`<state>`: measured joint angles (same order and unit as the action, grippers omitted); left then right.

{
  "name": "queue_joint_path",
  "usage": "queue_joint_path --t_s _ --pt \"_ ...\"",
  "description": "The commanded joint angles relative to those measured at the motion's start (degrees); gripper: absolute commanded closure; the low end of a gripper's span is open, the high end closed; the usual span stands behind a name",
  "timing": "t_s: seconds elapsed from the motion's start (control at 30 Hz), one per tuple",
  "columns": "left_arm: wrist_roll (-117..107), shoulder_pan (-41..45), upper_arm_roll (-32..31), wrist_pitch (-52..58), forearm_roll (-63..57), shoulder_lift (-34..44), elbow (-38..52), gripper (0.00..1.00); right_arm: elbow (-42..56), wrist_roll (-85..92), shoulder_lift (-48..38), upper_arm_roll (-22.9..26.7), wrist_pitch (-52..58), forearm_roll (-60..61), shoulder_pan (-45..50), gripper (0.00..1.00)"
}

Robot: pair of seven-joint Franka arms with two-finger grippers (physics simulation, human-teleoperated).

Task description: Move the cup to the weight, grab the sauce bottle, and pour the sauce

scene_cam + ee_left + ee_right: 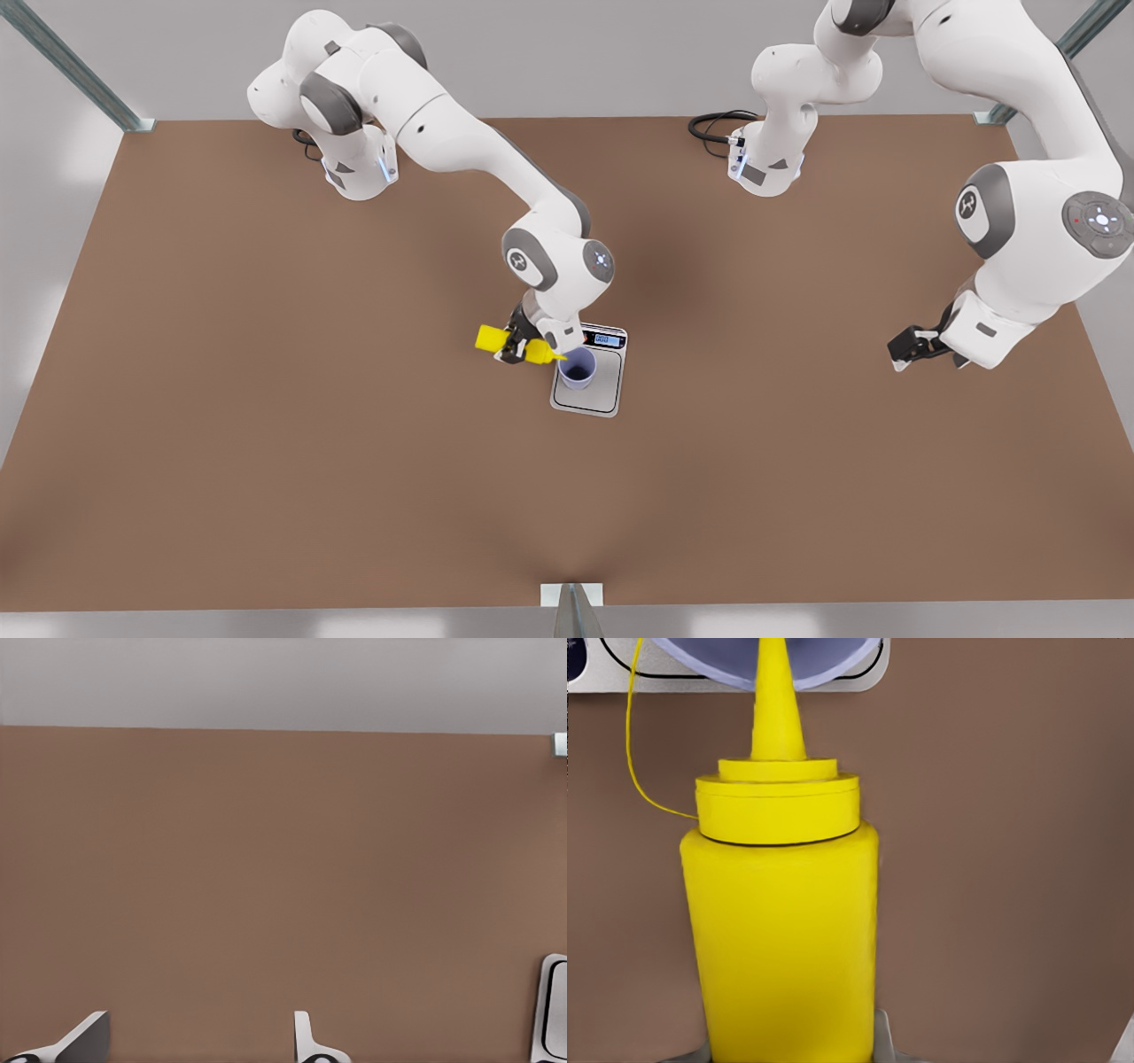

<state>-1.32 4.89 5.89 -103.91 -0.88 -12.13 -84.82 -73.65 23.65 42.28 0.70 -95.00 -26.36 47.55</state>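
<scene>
now right hand [518, 347] clamped on sauce bottle [493, 339], nozzle over cup [577, 369], left hand [905, 353] apart

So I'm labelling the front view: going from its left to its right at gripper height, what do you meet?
Sauce bottle → right gripper holding it → cup on the weight → left gripper, waiting apart.

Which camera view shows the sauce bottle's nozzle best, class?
The right wrist view: the sauce bottle fills it, its nozzle reaching the cup rim. The front view shows it small, tipped sideways in the right claw over the weight. The left wrist view shows table.
</scene>
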Motion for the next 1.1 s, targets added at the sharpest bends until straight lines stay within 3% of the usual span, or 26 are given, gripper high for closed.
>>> queue_joint_path --t_s 0.0,0.3,0.5,0.7,0.9,1.07 --pt "0.00 0.03 0.00 0.02 0.00 0.00 0.00 0.00 0.00 0.00 0.00 0.00 0.08 -0.09 0.00 0.41" --pt "0.00 -0.06 0.00 -0.24 0.00 -0.08 0.00 0.00 3.25 0.35 -1.67 -0.08 4.30 1.14 -0.53 0.41" --pt "0.00 0.03 0.00 -0.24 0.00 -0.17 0.00 0.00 6.24 2.89 -5.80 0.00 1.58 21.35 -12.30 0.41" --pt "0.09 -0.06 0.00 -0.15 -0.08 -0.17 0.44 0.00 5.80 25.48 -5.01 -0.26 -2.47 42.00 -23.56 0.41" --pt "0.09 -0.06 0.00 -0.15 0.00 -0.35 0.79 0.00 -5.36 63.88 -5.72 0.27 -3.96 65.91 -32.96 0.41" --pt "0.09 -0.06 0.00 -0.15 -0.08 -0.26 0.79 0.00 -13.89 81.55 -3.79 0.27 4.47 80.86 -43.15 0.41"
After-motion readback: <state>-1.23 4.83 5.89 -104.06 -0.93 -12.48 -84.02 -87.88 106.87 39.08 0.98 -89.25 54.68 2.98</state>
